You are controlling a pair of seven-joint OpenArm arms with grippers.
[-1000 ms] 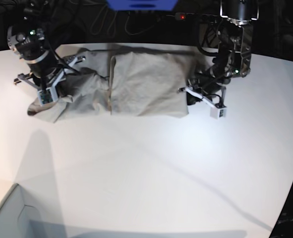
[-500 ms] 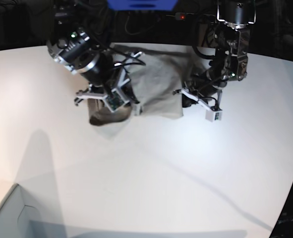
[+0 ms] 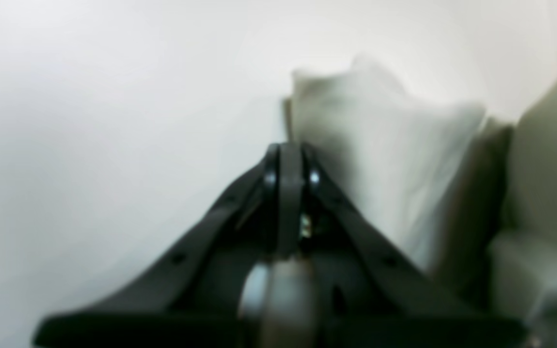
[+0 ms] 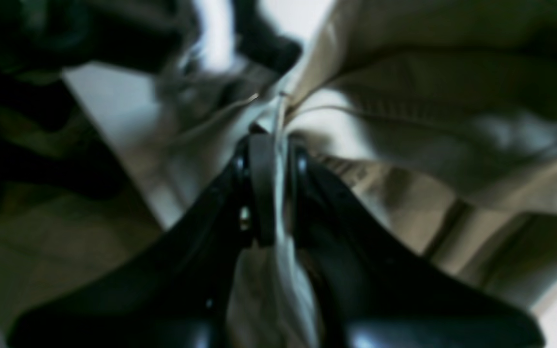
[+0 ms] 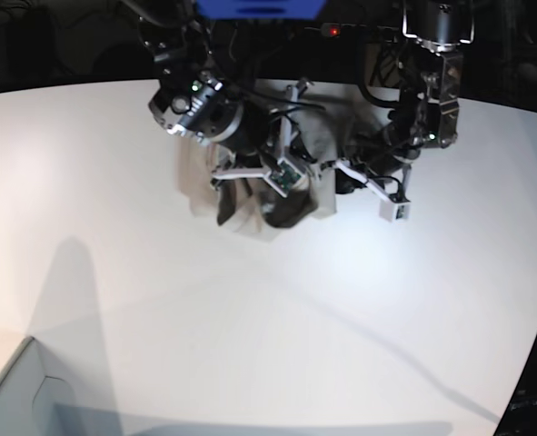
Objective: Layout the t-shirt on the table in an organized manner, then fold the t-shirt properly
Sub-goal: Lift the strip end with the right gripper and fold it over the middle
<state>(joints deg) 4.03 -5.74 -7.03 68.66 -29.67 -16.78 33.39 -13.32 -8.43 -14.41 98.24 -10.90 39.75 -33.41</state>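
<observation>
The right gripper (image 4: 269, 145) is pinched tight on a thin edge of the t-shirt (image 5: 250, 195) — the cloth runs right between its two fingers in the right wrist view, and the seam fans out above them. In the base view this arm has the cloth lifted over the middle of the shirt, with loose folds hanging down below it.

The left gripper (image 3: 289, 159) is squeezed all the way together on a thin edge of the t-shirt. It sits low by the far side of the shirt, just beside a puffy corner of cloth, and the white table (image 5: 277, 327) shows bare next to it.

The t-shirt lies near the back edge of the table, between the two arms. It is bunched up, partly doubled over on itself, not flat.

The step looks like a fold, with one side of the shirt carried over to the other side. To do it well, the right arm should keep its pinch firm and move across slowly and low, so the hanging cloth does not drag or twist. The edge it holds should line up with the far edge by the left gripper before it lets go — then the fold will be straight. The left gripper should keep hold of its side so the shirt does not slide along.

A pale box corner (image 5: 14, 391) sits well apart at the front.
</observation>
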